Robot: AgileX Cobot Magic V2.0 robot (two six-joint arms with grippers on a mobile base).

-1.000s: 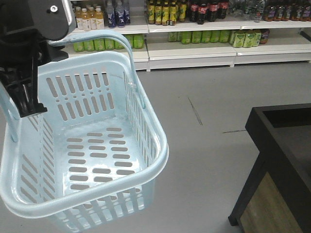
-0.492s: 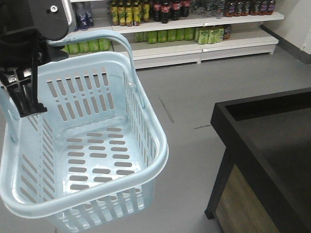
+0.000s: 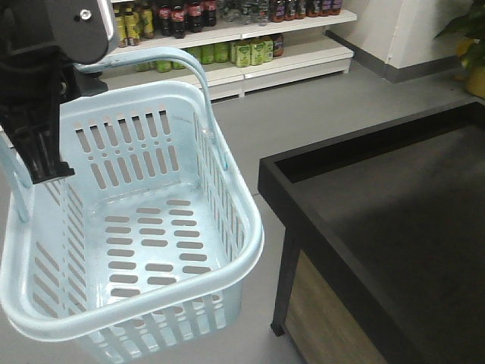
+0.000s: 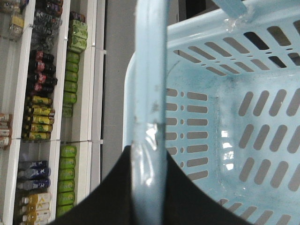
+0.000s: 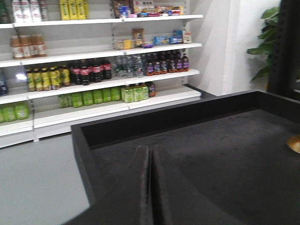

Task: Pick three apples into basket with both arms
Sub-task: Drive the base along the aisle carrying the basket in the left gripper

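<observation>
At the left of the front view, the basket (image 3: 251, 221) is seen hung clear of the grey floor (image 3: 318, 114), just beside the black worktop (image 3: 394, 220). Its loop handle (image 4: 149, 84) is clamped between the left fingers (image 4: 108, 201), which are closed tight on the bar. The right fingers (image 5: 131, 197) are seen pressed together, tip to tip, above the worktop's recessed surface, well apart from the basket. Stocked shelves (image 3: 265, 67) are noted behind.

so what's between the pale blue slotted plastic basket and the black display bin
Only bare grey floor separates basket and bin, seen in the front-facing view.
</observation>
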